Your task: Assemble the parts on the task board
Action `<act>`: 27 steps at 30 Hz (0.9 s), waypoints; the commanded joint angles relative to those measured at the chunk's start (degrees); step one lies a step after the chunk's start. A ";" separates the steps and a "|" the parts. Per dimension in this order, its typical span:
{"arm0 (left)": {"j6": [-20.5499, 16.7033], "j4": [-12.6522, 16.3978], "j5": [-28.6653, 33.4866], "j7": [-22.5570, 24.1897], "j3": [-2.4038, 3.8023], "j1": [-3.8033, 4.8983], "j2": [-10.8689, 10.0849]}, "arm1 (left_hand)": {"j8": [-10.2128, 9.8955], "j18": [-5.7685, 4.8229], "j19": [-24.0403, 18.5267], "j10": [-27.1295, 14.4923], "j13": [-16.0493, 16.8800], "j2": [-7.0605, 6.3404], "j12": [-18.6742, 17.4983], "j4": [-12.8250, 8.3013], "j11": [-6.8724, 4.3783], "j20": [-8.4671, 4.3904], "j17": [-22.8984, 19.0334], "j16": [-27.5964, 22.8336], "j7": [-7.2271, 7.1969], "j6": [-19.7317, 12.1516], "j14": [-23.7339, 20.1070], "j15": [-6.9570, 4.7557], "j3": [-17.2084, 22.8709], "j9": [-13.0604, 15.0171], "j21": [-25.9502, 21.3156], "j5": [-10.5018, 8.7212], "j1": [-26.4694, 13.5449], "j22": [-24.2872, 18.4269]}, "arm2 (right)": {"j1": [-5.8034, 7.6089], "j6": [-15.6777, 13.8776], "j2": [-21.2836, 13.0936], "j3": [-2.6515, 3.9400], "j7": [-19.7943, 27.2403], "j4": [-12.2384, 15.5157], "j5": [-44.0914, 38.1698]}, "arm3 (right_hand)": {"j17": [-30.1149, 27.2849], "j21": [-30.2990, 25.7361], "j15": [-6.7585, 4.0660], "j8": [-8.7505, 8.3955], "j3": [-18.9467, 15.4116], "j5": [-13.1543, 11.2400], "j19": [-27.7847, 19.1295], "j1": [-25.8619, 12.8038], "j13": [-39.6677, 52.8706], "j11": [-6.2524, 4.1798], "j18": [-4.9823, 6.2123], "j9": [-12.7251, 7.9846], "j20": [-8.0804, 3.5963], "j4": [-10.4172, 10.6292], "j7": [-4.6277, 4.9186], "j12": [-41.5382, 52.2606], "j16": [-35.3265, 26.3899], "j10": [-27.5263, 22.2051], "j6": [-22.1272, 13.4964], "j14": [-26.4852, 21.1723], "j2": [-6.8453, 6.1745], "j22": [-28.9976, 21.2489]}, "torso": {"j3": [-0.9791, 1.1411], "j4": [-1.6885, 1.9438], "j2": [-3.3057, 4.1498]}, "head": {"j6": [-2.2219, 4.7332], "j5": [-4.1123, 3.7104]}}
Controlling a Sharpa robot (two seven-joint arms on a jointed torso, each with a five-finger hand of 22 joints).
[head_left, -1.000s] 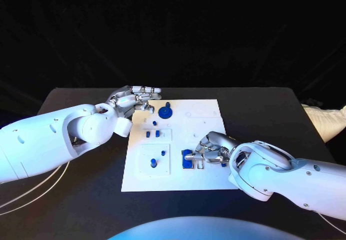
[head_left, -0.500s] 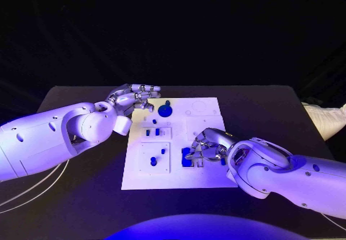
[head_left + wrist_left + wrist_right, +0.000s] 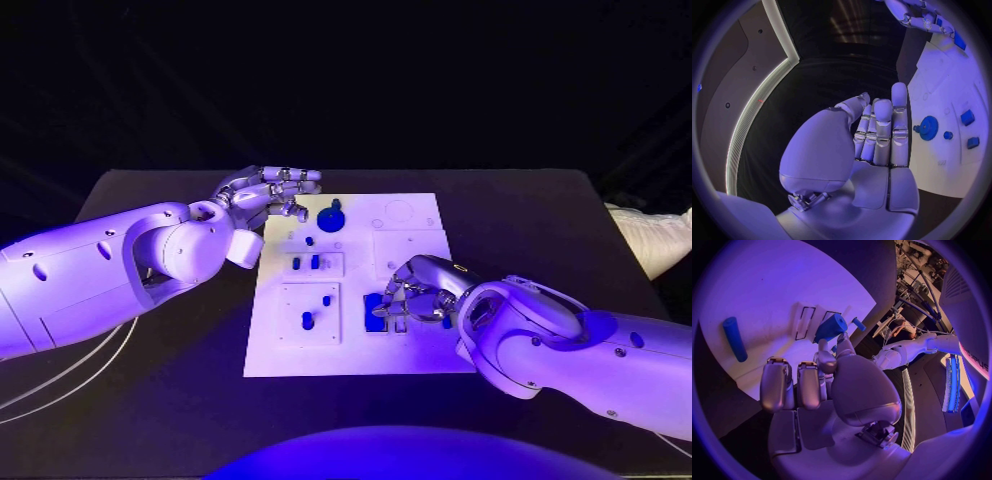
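Hovering at the near right of the white rectangular task board, the right hand has barely shifted over the last second; its curled fingers stay bunched around a dark blue block-shaped part, though whether they actually grip it cannot be told. That stillness suggests fine seating work, not transport. A blue peg lies loose on the board beside it. Farther off, small blue pieces sit in the left recesses, and a round blue gear stands near the far edge. Beside it the left hand remains empty, fingers straight and together, clear of the work.
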 commanded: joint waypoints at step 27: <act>1.06 -0.17 0.23 -0.12 0.01 -0.26 0.07 | 0.44 1.08 -0.03 -0.57 0.06 0.12 0.44 0.06 0.10 0.24 -0.15 0.31 -0.05 -0.38 -0.57 0.05 -0.19 0.04 -0.28 0.21 -0.42 0.01 | -0.42 0.78 -0.57 -0.31 3.61 0.95 -1.27 | 0.02 0.28 -0.32 -0.17 0.33 -1.42 0.27 3.60 -0.53 -0.12 -0.49 0.21 -0.19 -2.93 -0.05 -1.15 0.09 -0.23 -0.45 3.31 0.62 0.01 | -0.11 -0.02 -0.06 | -0.13 0.31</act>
